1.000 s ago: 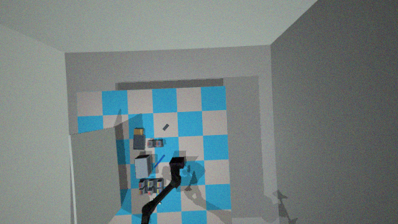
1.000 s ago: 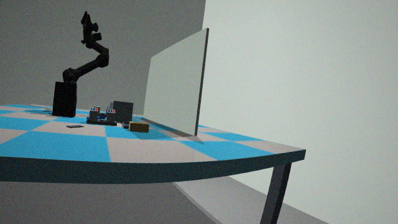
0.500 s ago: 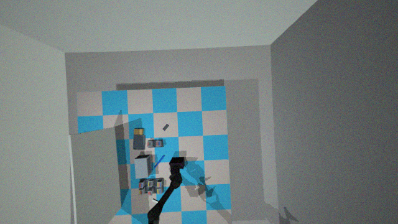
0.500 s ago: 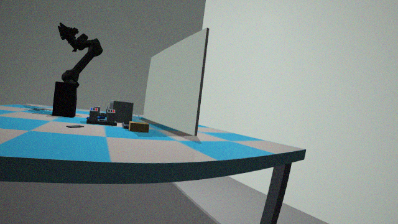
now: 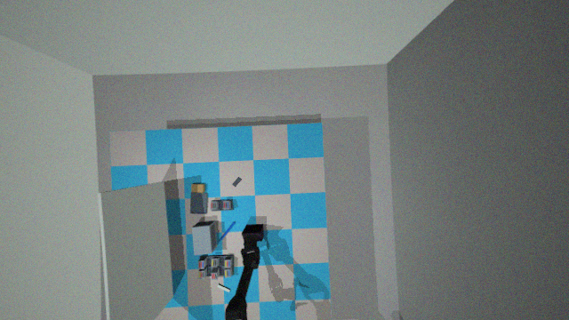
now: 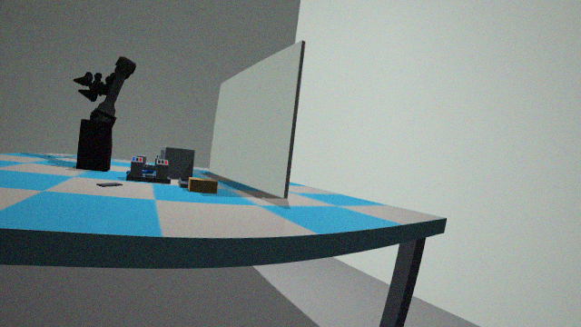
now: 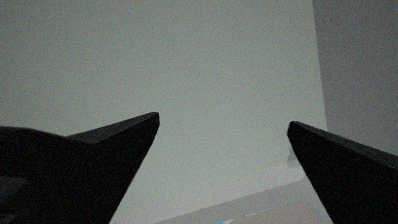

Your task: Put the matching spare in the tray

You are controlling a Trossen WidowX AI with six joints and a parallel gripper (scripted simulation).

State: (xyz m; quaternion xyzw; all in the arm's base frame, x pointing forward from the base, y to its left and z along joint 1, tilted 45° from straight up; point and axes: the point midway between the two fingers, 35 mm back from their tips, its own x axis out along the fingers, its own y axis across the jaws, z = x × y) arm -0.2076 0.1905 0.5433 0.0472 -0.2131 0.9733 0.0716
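My gripper point(image 6: 76, 85) point(image 7: 221, 122) is open and empty, held high above the table with its fingers spread. In the top view the arm runs out at the bottom edge and the gripper cannot be made out. Small dark units with coloured marks point(image 5: 228, 204) point(image 6: 162, 169) stand as a pair on a dark base. Several similar units point(image 5: 228, 264) stand in a group nearer the bottom of the top view. A tall grey box point(image 5: 204, 239) point(image 6: 180, 163) stands between the groups. A dark grey low piece point(image 5: 198, 204), possibly the tray, adjoins an orange-brown block. The codes are unreadable.
The orange-brown block point(image 5: 198, 188) point(image 6: 202, 185) is beside the upright pale panel point(image 5: 138, 240) point(image 6: 256, 118). A blue rod point(image 5: 228, 231), a small dark flat piece point(image 5: 236, 181) point(image 6: 109, 184) and a white strip point(image 5: 224, 287) lie on the checkered table. The black arm pedestal point(image 6: 93, 145) stands near the units.
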